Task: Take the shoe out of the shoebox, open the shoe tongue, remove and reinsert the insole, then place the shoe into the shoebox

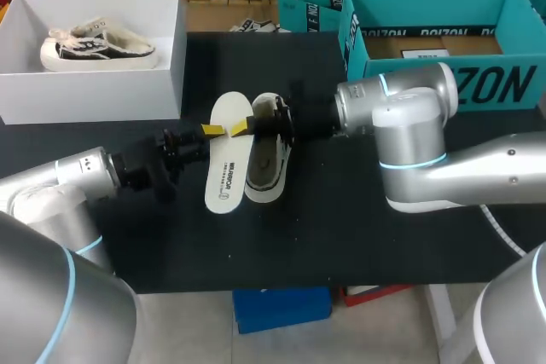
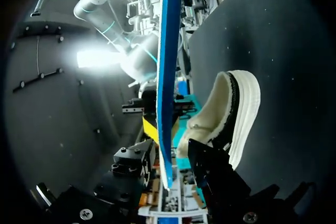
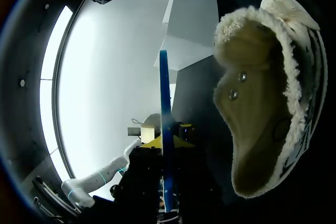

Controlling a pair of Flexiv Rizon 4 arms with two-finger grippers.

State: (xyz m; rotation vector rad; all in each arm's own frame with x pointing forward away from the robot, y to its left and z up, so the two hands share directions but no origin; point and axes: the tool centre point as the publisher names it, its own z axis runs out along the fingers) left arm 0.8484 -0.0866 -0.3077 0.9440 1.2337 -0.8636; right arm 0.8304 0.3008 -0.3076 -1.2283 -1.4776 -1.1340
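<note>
Right end effector is pinching the insole at one long edge. In the right wrist view yellow shows on both sides of the thin edge. Left end effector is at the opposite edge; whether it grips, I cannot tell. The left wrist view gives the insole only edge-on btw dark parts. Insole is white on top, blue underneath, out of the shoe and just beside it. This shoe lies on the desk outside the shoebox, its far end partly hidden by the right arm. Count: 1 insole, 2 shoes (the second shoe sits inside the white shoebox) and 2 teal boxes, cut off at the far right.
</note>
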